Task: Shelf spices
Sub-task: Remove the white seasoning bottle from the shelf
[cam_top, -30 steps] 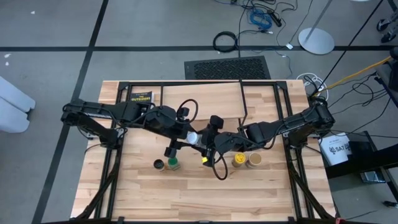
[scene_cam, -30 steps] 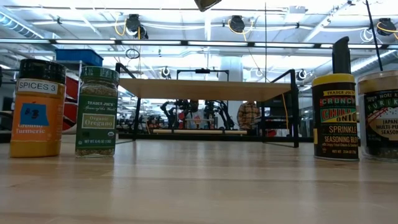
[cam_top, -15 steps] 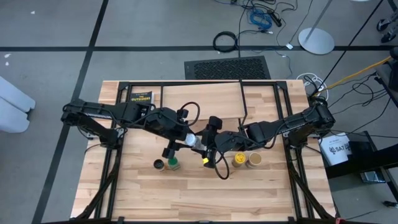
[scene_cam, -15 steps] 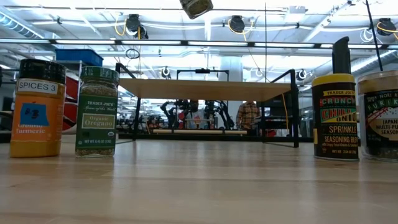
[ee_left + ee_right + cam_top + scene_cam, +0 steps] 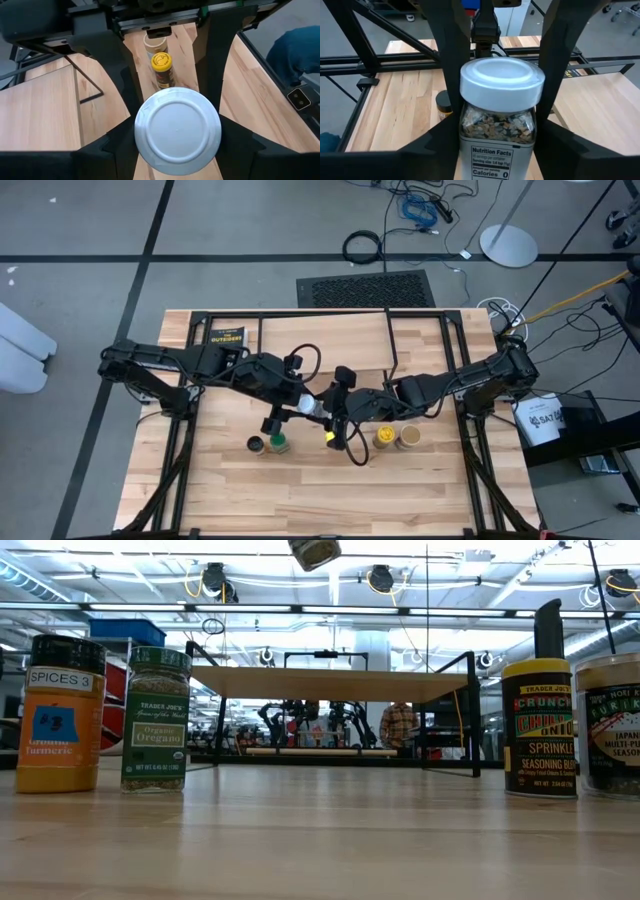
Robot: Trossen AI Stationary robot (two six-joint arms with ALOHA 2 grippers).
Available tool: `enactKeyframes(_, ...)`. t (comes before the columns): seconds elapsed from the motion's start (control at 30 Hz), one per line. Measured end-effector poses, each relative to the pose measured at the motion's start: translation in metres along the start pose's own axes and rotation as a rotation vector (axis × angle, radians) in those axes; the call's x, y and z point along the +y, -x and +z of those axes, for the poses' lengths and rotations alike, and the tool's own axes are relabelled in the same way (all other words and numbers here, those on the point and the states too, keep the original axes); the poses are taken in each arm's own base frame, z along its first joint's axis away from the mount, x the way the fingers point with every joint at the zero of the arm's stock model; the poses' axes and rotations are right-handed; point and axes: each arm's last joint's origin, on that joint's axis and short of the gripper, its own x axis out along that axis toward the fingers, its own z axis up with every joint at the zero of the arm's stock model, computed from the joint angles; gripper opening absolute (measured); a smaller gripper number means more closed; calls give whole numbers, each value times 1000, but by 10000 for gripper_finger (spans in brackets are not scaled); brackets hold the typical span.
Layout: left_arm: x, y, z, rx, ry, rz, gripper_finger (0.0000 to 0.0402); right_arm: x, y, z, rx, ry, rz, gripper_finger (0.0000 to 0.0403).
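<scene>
White-lidded jar (image 5: 501, 107), clear body, speckled seasoning, nutrition label

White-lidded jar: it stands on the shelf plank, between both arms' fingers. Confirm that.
Not quite: the white-lidded jar stands on nothing. The low view shows it up in the air, well above the shelf plank. The rest holds: it is between both arms' fingers.
</scene>
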Motion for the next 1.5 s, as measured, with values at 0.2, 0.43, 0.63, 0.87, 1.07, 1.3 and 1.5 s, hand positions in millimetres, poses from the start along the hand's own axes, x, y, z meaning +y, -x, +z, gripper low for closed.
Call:
enactKeyframes(0.2, 0, 0, 0, 1, 0, 2, 212, 0, 0, 0, 0, 0, 0, 195)
enactKeyframes(0.43, 0, 0, 0, -4, 9, 3, 259, 0, 0, 0, -2, -1, 9, 193)
enactKeyframes(0.63, 1, 0, 2, -20, 22, 7, 325, 1, 0, 0, 1, 1, 11, 193)
enactKeyframes(0.87, -1, 6, 5, -64, 14, -28, 379, 1, 0, -1, 15, 6, 22, 192)
enactKeyframes(1.07, -2, 24, 6, -99, 16, -27, 387, 0, 3, -6, 65, 28, 15, 192)
enactKeyframes(1.3, -6, 61, 4, -147, 36, 75, 387, -3, 42, -2, 106, 4, 27, 192)
enactKeyframes(1.5, -12, 81, 0, -155, 68, 85, 387, -3, 87, -2, 133, -41, 50, 192)
